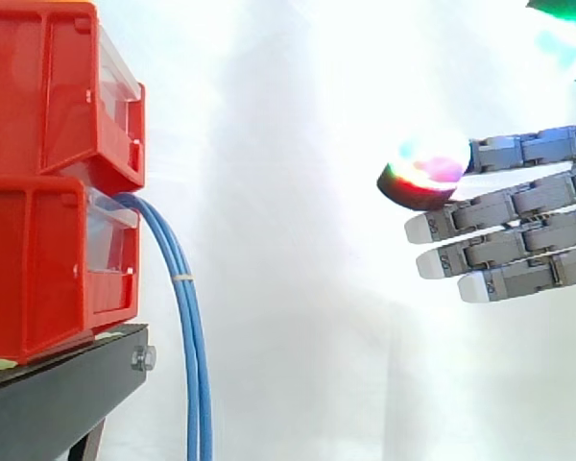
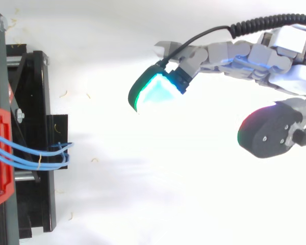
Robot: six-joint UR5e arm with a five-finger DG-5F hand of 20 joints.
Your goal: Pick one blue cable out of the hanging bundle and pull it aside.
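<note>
A bundle of thin blue cables (image 1: 184,317) comes out of the lower red bin (image 1: 48,269) and hangs down past the stand's edge, bound by a small yellowish tie. From above, the same cables (image 2: 30,153) run rightward off the bin's front and loop back. My hand (image 1: 518,226) reaches in from the right at bin height, well clear of the cables. Its fingers (image 1: 480,245) are stretched out straight toward the bins, with one glowing pad (image 1: 424,171) leading. In the top view the hand (image 2: 245,53) holds nothing, and the thumb (image 2: 268,130) stands apart from the fingers.
Two red bins (image 1: 53,96) are stacked on a black stand (image 1: 67,384) at the left. The stand's frame (image 2: 33,102) shows black from above. A wide gap of white backdrop lies between the hand and the cables.
</note>
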